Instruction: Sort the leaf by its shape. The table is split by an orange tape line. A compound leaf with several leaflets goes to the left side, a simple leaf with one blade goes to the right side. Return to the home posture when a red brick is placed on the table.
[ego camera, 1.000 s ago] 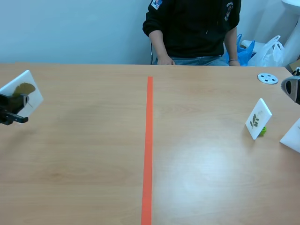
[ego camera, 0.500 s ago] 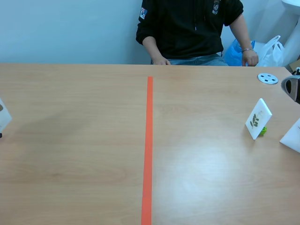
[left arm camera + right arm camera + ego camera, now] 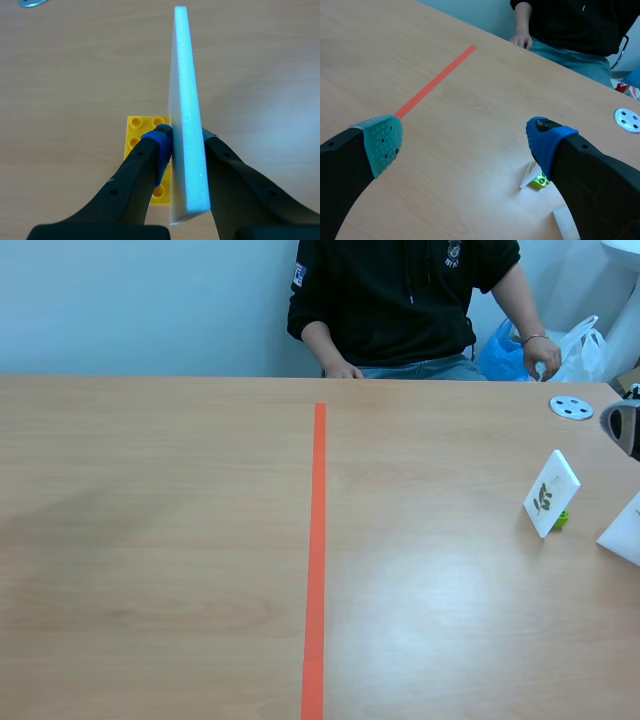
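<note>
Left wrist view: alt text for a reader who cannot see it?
The left gripper is shut on a white foam card, held edge-on and upright. A yellow studded brick shows beneath the card, over a wooden table.

No words or numbers can be read; the sleeve patch (image 3: 300, 273) and chest print (image 3: 452, 252) on the person's black top (image 3: 390, 300) are too small.
</note>
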Robot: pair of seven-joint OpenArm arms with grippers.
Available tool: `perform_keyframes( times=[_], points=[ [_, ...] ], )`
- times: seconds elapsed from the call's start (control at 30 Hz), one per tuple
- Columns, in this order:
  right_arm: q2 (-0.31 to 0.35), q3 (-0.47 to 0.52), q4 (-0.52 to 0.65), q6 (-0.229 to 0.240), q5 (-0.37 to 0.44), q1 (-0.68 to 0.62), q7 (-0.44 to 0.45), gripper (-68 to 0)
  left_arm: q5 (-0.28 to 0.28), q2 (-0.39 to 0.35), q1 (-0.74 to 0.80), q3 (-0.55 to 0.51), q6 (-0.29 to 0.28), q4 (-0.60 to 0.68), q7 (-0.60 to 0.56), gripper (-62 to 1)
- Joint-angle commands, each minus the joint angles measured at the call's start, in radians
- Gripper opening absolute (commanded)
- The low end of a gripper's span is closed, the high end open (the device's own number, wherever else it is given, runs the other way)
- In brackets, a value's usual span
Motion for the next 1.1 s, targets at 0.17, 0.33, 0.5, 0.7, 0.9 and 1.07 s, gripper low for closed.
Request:
perform_keyframes(
  times=[0.17,0.33,0.5,0.7,0.9,1.07],
  points=[
    [0.01,0.008,0.001,0.001,0.012,0.01,0.026,-16.9,-0.007,0.016,-0.019,-0.014,0.0,-0.004,-0.028,-55.2],
    [0.01,0.008,0.001,0.001,0.012,0.01,0.029,-16.9,-0.006,0.043,-0.01,-0.014,0.022,-0.004,-0.029,-49.1],
    [0.01,0.008,0.001,0.001,0.012,0.015,0.03,-16.9,0.027,0.055,-0.002,-0.013,0.034,-0.004,-0.04,-27.6],
    [0.01,0.008,0.001,0.001,0.012,0.015,0.03,-16.9,0.027,0.054,-0.003,-0.013,0.034,-0.004,-0.04,-13.1],
    [0.01,0.008,0.001,0.001,0.012,0.015,0.03,-16.9,0.027,0.049,-0.003,-0.013,0.034,-0.002,-0.044,1.4],
    [0.01,0.008,0.001,0.001,0.012,0.015,0.03,-16.9,0.027,0.03,0.005,-0.013,0.034,0.028,-0.043,1.4]
  ],
)
